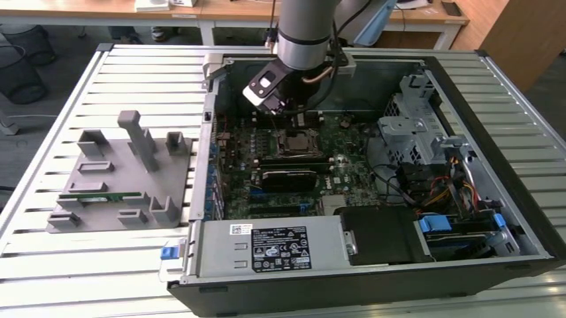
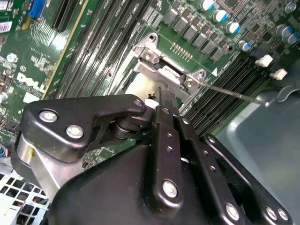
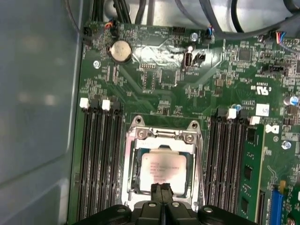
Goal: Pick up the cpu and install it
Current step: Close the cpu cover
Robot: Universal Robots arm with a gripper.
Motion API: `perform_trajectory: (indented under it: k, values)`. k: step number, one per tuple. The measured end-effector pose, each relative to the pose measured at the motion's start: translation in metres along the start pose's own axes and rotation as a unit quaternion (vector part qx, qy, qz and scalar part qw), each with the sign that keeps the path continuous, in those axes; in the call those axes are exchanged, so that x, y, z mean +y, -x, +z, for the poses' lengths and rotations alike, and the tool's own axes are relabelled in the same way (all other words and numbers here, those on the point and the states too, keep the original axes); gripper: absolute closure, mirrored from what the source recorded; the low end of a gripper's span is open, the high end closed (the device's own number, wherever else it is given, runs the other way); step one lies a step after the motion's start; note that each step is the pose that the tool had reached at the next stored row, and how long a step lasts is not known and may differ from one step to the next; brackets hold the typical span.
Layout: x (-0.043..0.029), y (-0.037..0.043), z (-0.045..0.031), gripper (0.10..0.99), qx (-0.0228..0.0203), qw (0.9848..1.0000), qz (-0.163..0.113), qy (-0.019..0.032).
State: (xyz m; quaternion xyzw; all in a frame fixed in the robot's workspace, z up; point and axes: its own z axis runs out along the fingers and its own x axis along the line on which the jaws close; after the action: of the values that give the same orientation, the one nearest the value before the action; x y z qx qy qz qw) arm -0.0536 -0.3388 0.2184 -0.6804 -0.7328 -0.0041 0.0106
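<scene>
The cpu point(image 3: 161, 169), a small square chip with a silvery top, lies flat inside the metal-framed socket point(image 3: 136, 140) on the green motherboard point(image 3: 154, 79). In the second wrist view its pale corner point(image 2: 139, 88) shows inside the socket frame point(image 2: 161, 70). My gripper point(image 3: 162, 188) is shut, its two black fingers pressed together with nothing between them, tips over the chip's edge. I cannot tell whether they touch it. In the exterior view my gripper point(image 1: 285, 111) hangs just above the socket point(image 1: 296, 140) inside the open computer case point(image 1: 495, 79).
Black memory slots point(image 3: 101, 154) flank the socket on both sides. A thin metal lever point(image 2: 229, 93) sticks out beside the frame. A grey fixture point(image 1: 115, 185) holding a green memory stick point(image 1: 99, 197) stands on the slatted table at the exterior view's left. Drive cage point(image 1: 415, 129) and cables crowd the case's right.
</scene>
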Motion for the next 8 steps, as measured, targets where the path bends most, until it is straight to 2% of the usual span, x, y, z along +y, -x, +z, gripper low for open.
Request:
perform_trajectory:
  k: [8]
  values:
    - [-0.0067, -0.0005, 0.0035, 0.98, 0.0001, 1.0, 0.0, 0.0]
